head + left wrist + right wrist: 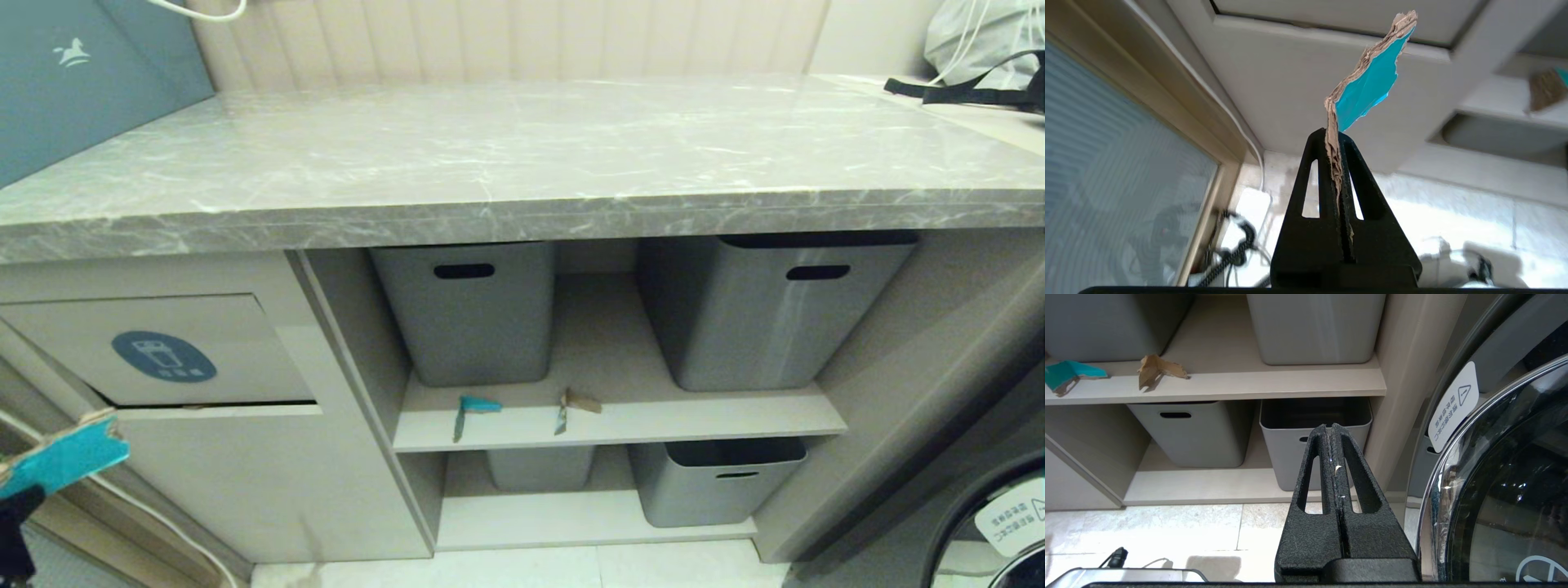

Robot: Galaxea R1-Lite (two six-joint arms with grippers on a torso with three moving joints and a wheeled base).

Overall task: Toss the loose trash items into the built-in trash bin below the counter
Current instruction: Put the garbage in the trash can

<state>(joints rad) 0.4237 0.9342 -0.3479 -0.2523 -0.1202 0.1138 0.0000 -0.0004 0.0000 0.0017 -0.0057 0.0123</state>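
My left gripper (1337, 136) is shut on the palm-sized cardboard scrap (1370, 79), teal on one face and torn brown at its edge. In the head view this scrap (61, 457) hangs at the far left, below and left of the built-in trash bin's flap (175, 347) with its blue oval sticker (163, 356). Two small scraps lie on the upper shelf: a teal one (472, 407) and a browner one (574, 404). The grey marble counter (522, 163) spans above. My right gripper (1332, 428) is shut and empty, low at the right, out of the head view.
Two grey tubs (469, 310) (767, 306) stand on the upper shelf, two more (710, 478) on the lower one. A washing machine door (1008, 523) sits at the right. A white cable (163, 523) runs down by the cabinet's left side.
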